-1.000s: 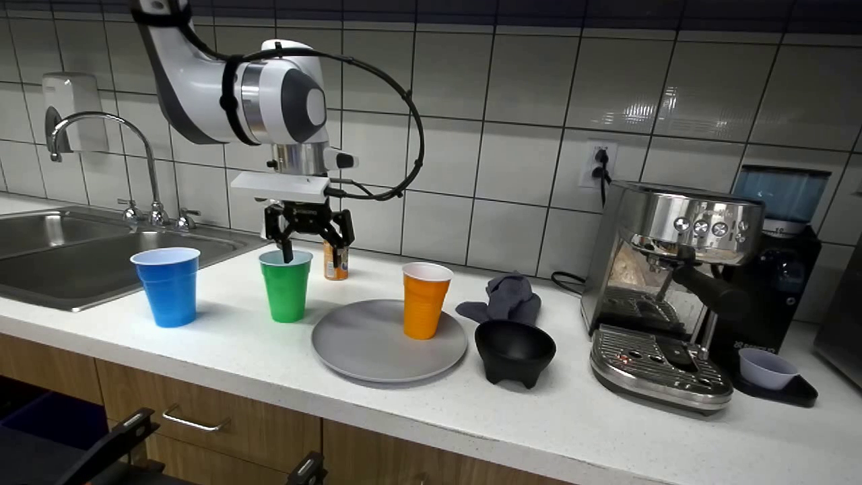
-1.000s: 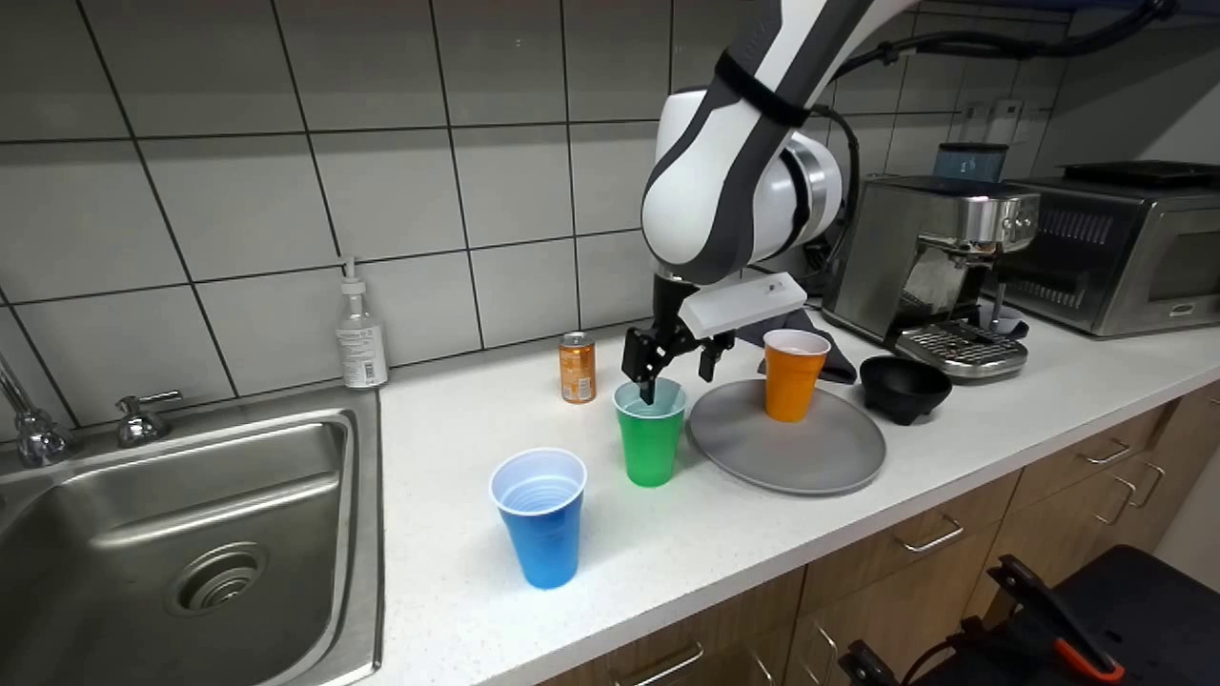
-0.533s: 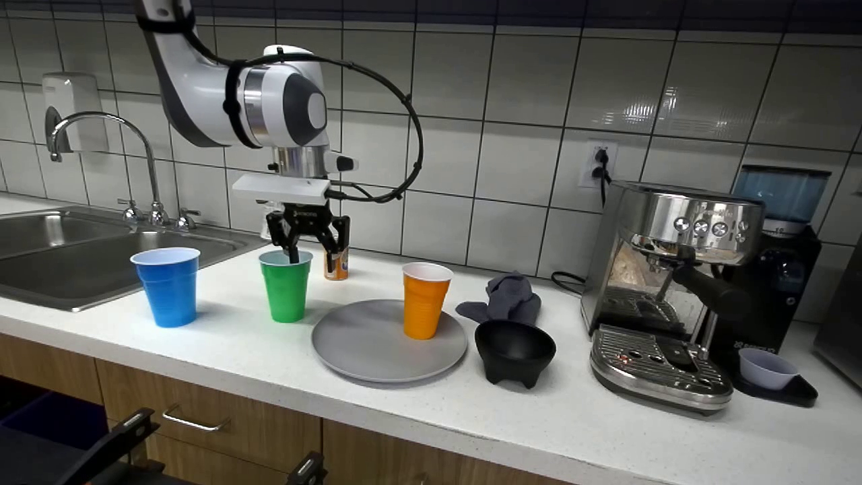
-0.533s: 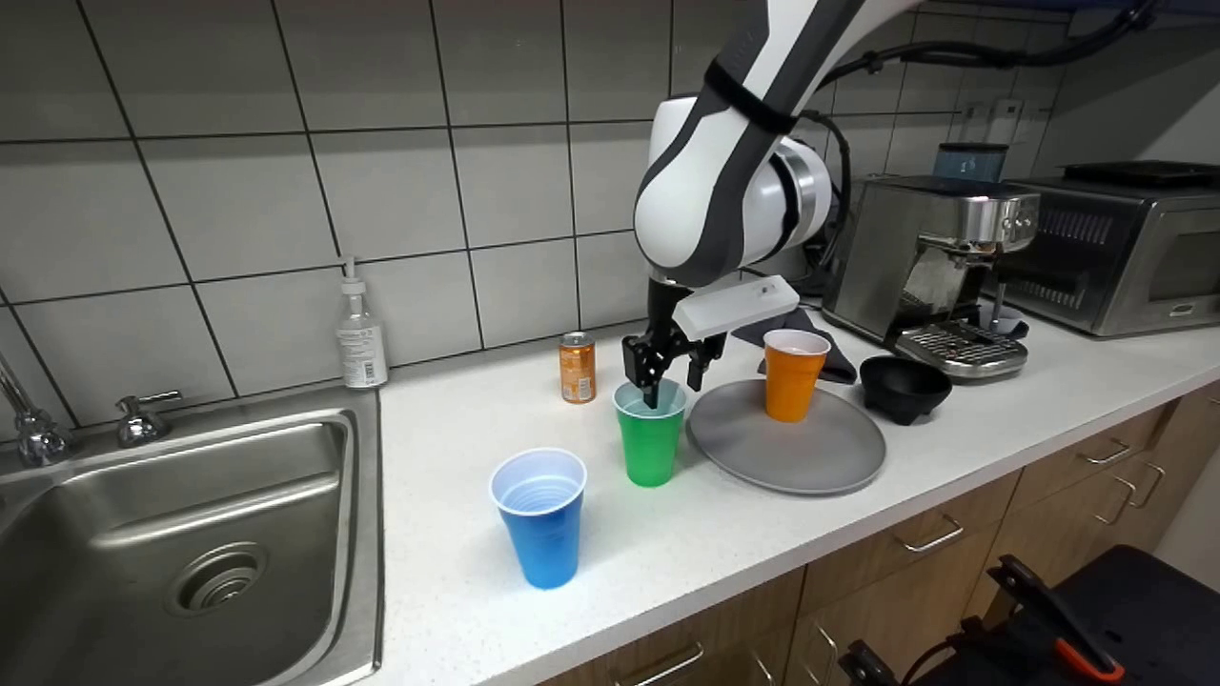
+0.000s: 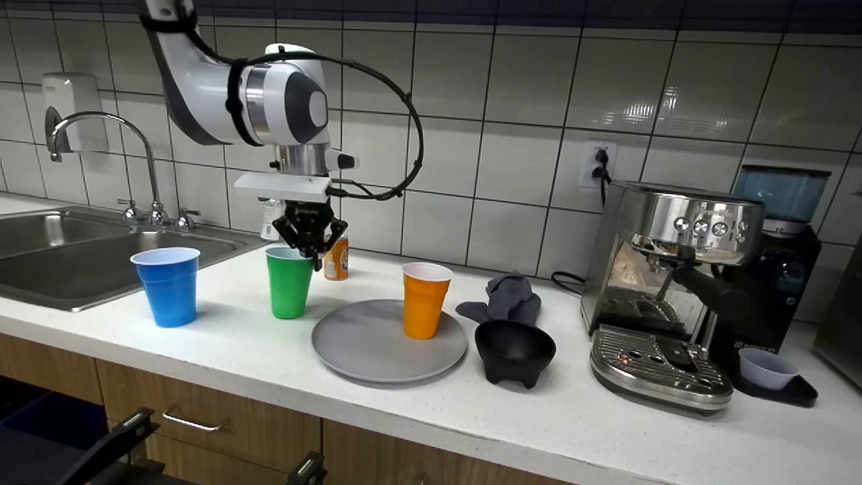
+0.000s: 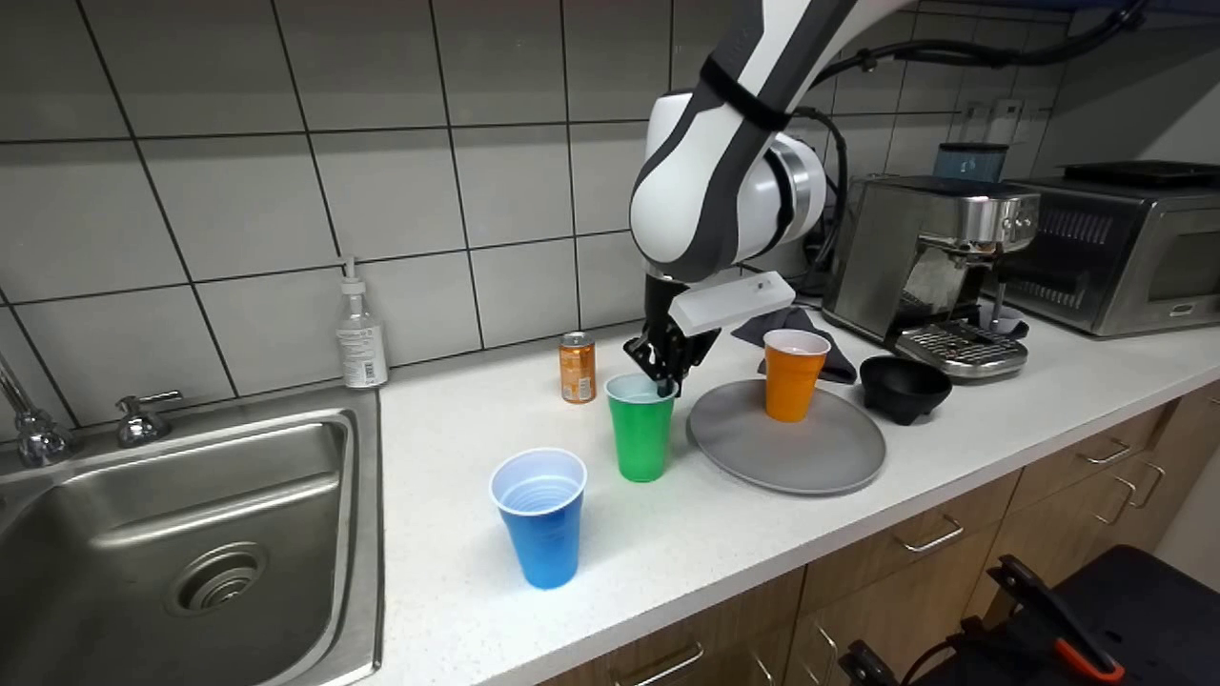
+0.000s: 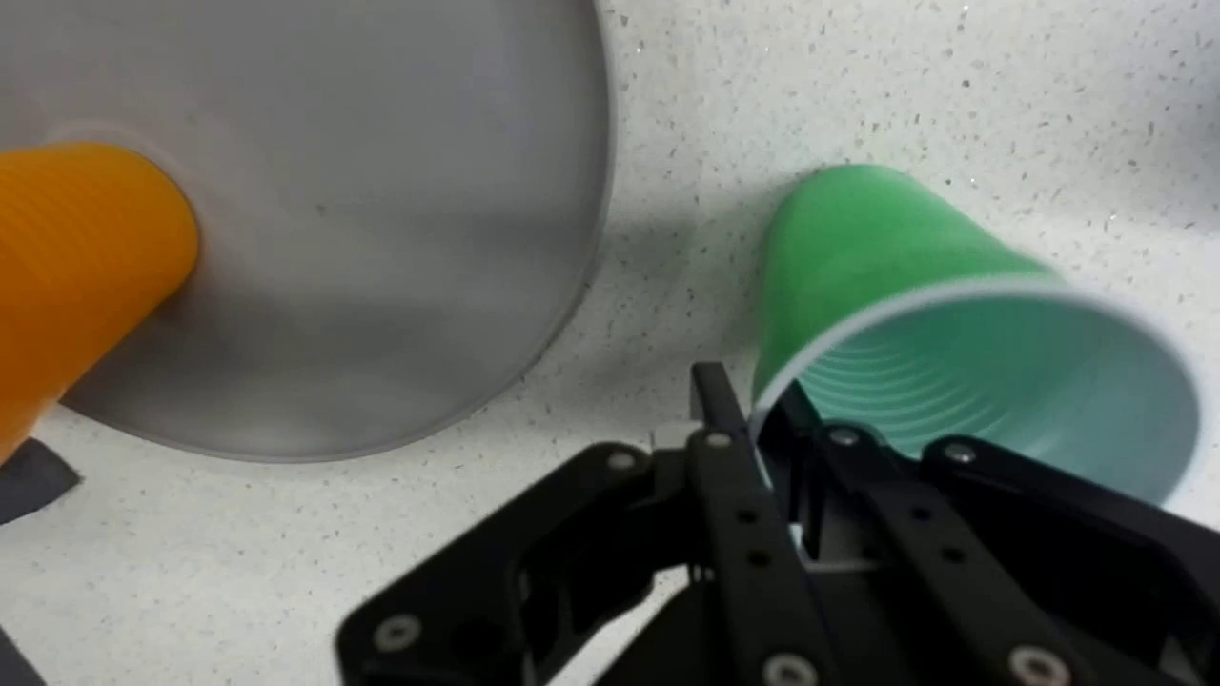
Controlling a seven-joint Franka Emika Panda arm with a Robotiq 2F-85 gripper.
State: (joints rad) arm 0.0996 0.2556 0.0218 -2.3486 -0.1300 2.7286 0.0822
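My gripper (image 7: pixel 751 395) is shut on the rim of a green cup (image 7: pixel 848 238), pinching its wall with one finger inside and one outside. The cup stands upright, or nearly so, on the counter. In both exterior views the gripper (image 5: pixel 316 261) points down at the side of the green cup (image 5: pixel 288 286) nearer a grey plate (image 5: pixel 363 350). On that plate stands an orange cup (image 5: pixel 424 303). A blue cup (image 6: pixel 541 534) stands apart on the sink side. Just behind the gripper is an orange can (image 6: pixel 578 367).
Past the plate are a black bowl (image 5: pixel 515 350) and a dark cloth (image 5: pixel 508 300), then an espresso machine (image 5: pixel 667 289). A steel sink (image 6: pixel 191 534) lies at the opposite end, with a soap bottle (image 6: pixel 361 343) at the wall. The tiled wall (image 5: pixel 512 175) bounds the back.
The fingers have come together on the green cup's rim. That cup has shifted slightly from its earlier spot. The arm has moved only a little; everything else stayed put.
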